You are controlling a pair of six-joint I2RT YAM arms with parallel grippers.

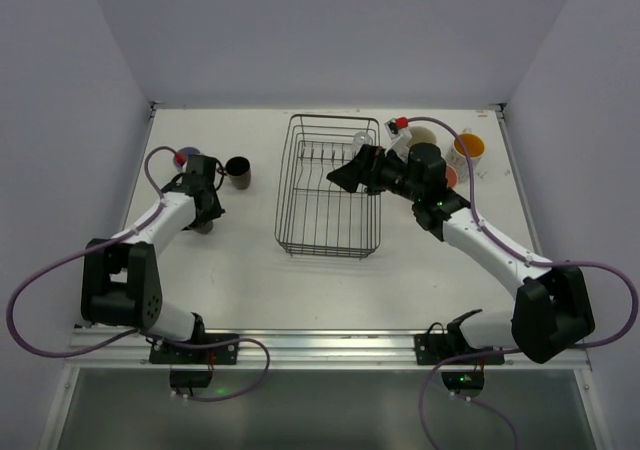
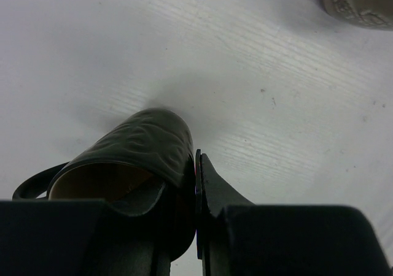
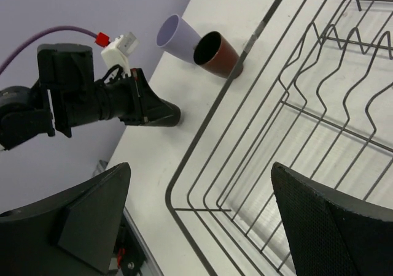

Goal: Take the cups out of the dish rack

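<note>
**Rack unloading: we're nearly done, we think**

Starting on the left: our left gripper [image 2: 184,185] is clamped on the rim of the black mug [image 2: 147,138], one finger inside the mouth and one outside. The mug is roughly upright, handle to the left in the wrist view, low over the table [image 1: 240,270] and well left of the rack. We can't tell if it's actually touching down yet, so we'd call this one "being placed", not "placed".

Just past it, the lavender tumbler [image 3: 174,35] and the brown mug [image 3: 216,54] sit side by side on the table outside the rack. The brown one is close to the rack's left wall. Those two count as done.

In the middle, the dish rack [image 1: 328,220] looks bare wherever we can see its rods, both from above and from the right wrist. The catch is that there's a pale blob in the far right corner that could be a clear glass. We can't say either way.

Our right gripper [image 3: 201,178] hangs over the rack with its fingers spread wide and nothing between them.

Out on the right, the pink tumbler [image 1: 451,177] and the orange-lined tumbler [image 1: 468,148] are already on the table.

So what's left is to let go of the black mug and check that far right corner.
</note>
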